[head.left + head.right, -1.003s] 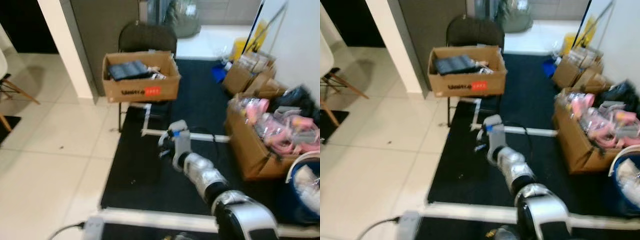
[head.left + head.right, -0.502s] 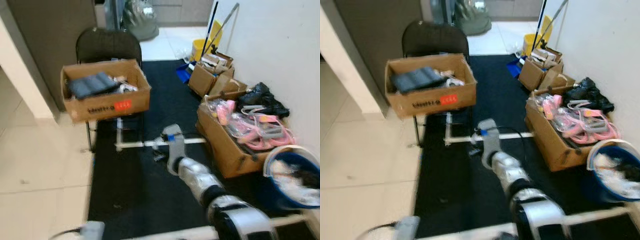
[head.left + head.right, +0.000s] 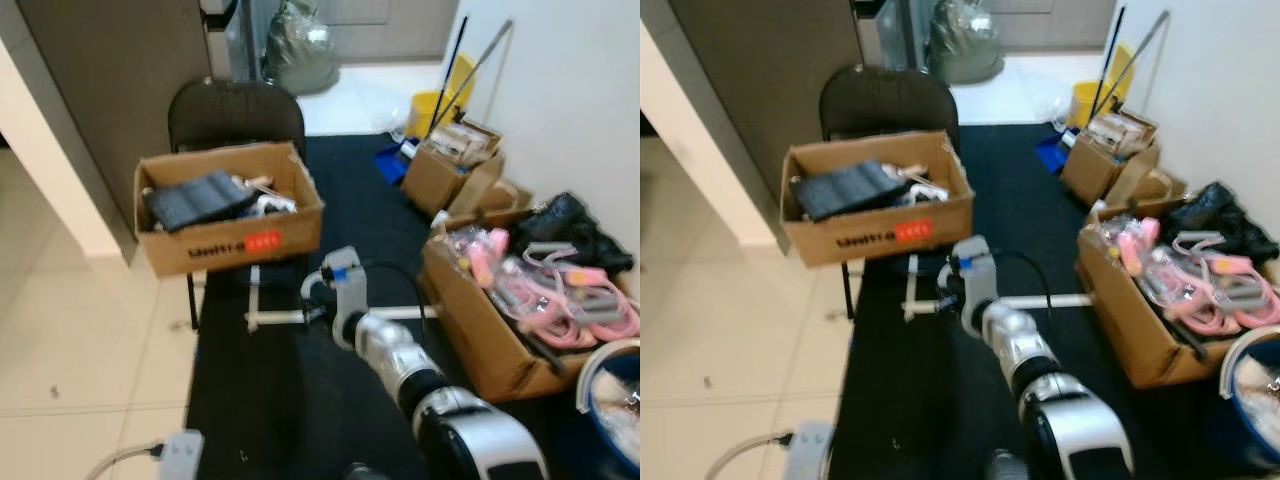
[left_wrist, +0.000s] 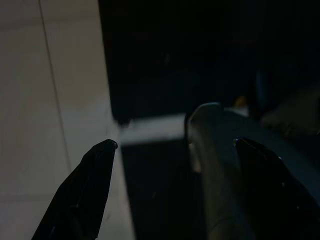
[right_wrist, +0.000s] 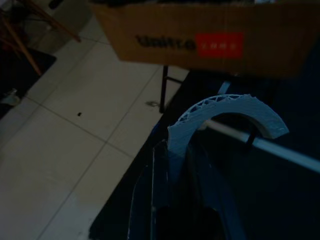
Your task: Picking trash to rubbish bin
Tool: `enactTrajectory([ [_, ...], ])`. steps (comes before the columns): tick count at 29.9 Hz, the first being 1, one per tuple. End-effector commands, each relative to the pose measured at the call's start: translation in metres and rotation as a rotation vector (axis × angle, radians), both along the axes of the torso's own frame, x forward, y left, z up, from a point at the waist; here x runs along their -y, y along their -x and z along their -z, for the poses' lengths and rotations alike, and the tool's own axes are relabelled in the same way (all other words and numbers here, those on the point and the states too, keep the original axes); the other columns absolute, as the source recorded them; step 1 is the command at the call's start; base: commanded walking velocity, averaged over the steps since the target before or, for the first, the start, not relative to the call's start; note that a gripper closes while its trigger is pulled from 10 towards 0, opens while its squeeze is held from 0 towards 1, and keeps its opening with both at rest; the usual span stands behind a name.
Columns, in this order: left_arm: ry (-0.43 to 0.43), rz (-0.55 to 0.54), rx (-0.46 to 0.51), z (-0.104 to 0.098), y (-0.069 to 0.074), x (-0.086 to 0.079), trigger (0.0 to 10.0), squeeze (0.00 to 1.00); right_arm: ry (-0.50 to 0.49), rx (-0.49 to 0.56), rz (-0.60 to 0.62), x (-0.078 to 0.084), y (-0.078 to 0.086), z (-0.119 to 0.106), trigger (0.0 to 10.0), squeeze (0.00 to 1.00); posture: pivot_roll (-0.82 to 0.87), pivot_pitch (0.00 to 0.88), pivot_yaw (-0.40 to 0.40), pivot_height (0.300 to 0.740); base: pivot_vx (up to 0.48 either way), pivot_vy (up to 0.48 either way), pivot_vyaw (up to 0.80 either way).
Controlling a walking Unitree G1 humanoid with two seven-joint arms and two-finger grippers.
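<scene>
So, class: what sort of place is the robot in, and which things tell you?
Probably a storage or utility corner of a home. Open cardboard boxes of odds and ends line the wall, a mop and yellow bucket stand at the back, and another box sits on a folding chair.

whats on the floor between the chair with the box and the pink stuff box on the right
Dark mat, with a white bar lying across it and the right gripper raised there, in the left eye view.
</scene>
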State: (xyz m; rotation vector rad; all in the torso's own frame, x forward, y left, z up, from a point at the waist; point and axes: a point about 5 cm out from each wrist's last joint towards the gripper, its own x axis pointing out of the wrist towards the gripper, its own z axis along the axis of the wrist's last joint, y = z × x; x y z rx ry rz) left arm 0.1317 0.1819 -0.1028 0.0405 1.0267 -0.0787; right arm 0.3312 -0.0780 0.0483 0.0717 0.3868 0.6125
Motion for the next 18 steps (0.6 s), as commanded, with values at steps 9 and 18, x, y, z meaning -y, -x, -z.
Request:
enactTrajectory([
  [9, -0.004, 0.01, -0.066, 0.006, 0.016, 0.0, 10.0, 0.0, -0.019, 0.018, -0.062, -0.017, 0.002, -0.003, 10.0, 0.0, -0.01, 0.056, 0.01, 0.74, 0.48, 0.0, 0.0],
  [18, -0.004, 0.009, -0.068, 0.006, 0.017, 0.0, 10.0, 0.0, -0.06, 0.066, -0.134, -0.033, 0.001, -0.014, 10.0, 0.0, 0.0, 0.051, 0.003, 0.74, 0.48, 0.0, 0.0],
])
